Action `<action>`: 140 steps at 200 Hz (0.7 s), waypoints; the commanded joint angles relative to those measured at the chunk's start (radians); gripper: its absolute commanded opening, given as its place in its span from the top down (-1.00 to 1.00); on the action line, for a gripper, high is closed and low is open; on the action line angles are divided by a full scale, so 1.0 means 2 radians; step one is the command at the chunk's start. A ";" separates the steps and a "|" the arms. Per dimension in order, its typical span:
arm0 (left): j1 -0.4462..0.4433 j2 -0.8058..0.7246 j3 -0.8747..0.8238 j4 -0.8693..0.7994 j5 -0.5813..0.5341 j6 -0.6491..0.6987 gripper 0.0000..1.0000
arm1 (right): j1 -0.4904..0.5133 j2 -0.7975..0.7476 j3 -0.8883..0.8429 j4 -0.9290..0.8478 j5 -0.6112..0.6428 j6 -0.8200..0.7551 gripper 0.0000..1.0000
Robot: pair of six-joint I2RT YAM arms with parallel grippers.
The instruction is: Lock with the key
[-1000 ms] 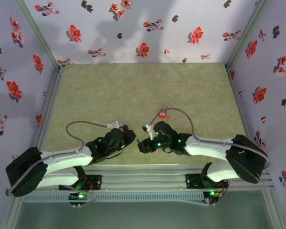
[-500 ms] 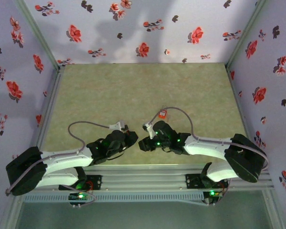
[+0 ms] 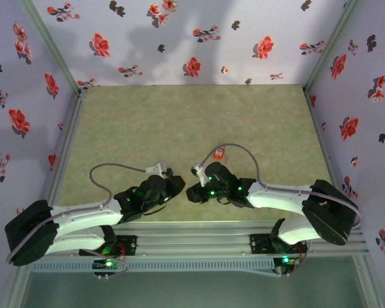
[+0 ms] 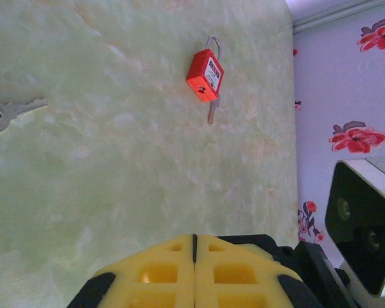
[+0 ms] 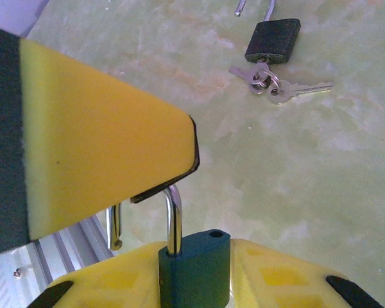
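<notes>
Right gripper (image 5: pixel 189 202) has a dark teal padlock (image 5: pixel 194 273) between its yellow fingers at the bottom centre of the right wrist view. The shackle (image 5: pixel 173 215) stands open, one leg free. The body sits between both fingers, but whether the jaws actually pinch it, I cannot tell. That's the first worry: if the jaws don't pinch the body firmly, the padlock could twist or pop out onto the table (image 5: pixel 321 179).

Left gripper (image 4: pixel 194 250) is clenched on nothing, fingers pressed flat together at the bottom of its own view. It will have to open before it can take any key, and a key lying flat on the table is hard to pick up.

Choosing a key is a trap too. A ring of keys (image 5: pixel 276 86) lies in the upper right of the right wrist view, just beside a black padlock (image 5: pixel 273 40). A red padlock (image 4: pixel 204 76) sits upper centre in the left wrist view, with what looks like a key in its base. Take the wrong key and it may not fit.

From above, both grippers sit close together at lower centre, so a careless reach could knock them together.
</notes>
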 commanded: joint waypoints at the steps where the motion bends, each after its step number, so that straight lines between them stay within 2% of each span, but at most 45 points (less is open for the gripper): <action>1: -0.005 -0.015 -0.005 -0.002 -0.004 -0.006 1.00 | 0.002 0.004 0.012 -0.008 -0.002 -0.004 0.39; 70: -0.005 -0.051 0.002 -0.068 -0.024 0.004 1.00 | 0.002 0.012 0.020 -0.020 -0.015 -0.006 0.25; 140: -0.005 -0.051 0.021 -0.118 -0.033 0.005 1.00 | 0.012 0.013 0.021 -0.016 -0.034 -0.013 0.18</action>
